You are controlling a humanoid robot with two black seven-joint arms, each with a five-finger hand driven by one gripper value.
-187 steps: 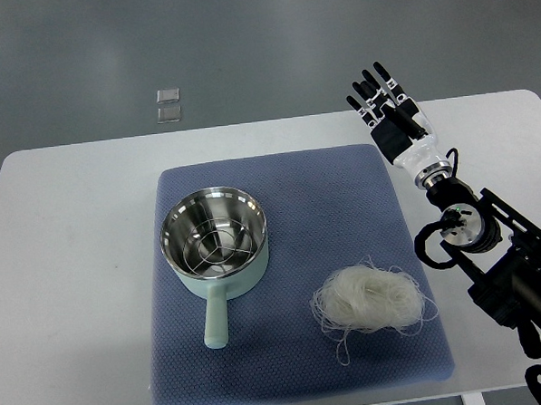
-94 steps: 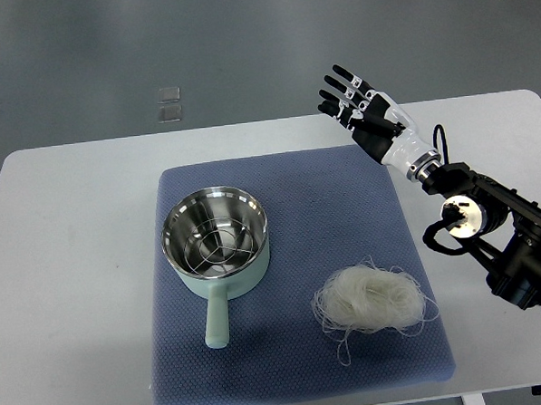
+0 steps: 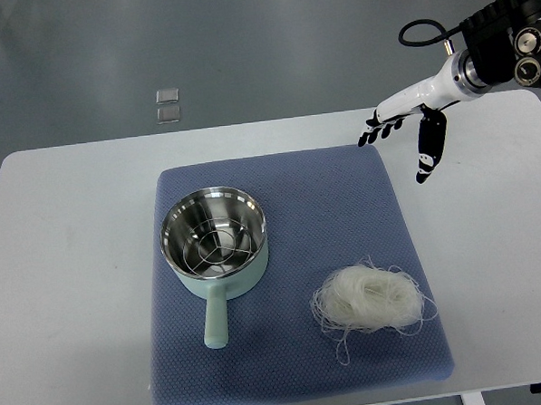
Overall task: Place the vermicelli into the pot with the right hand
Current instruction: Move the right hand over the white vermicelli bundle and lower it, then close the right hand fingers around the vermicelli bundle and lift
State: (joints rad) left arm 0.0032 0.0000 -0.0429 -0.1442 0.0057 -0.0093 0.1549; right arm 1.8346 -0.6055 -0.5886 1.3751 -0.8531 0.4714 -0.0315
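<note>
Vermicelli (image 3: pixel 373 301) is not the biggest thing on view, so it comes later. White desk (image 3: pixel 74 267) fills most of the top view, running to the left, right and near edges. On it lies a blue mat (image 3: pixel 343 208), covering the middle of the desk and reaching its near edge. A pale green pot (image 3: pixel 215 243) stands on the mat's left half, steel-lined with a wire rack inside, its handle (image 3: pixel 216 321) pointing toward the near edge. The vermicelli sits as a loose white nest on the mat near its near right corner, well apart from the pot and touched by nothing. The right hand (image 3: pixel 405 130) hangs over the mat's far right corner, its arm entering from the picture's upper right; fingers (image 3: pixel 375 127) are spread wide and the thumb (image 3: pixel 427 149) points down, holding nothing. Two small clear squares (image 3: pixel 167 104) lie on the floor beyond the desk's far edge.
</note>
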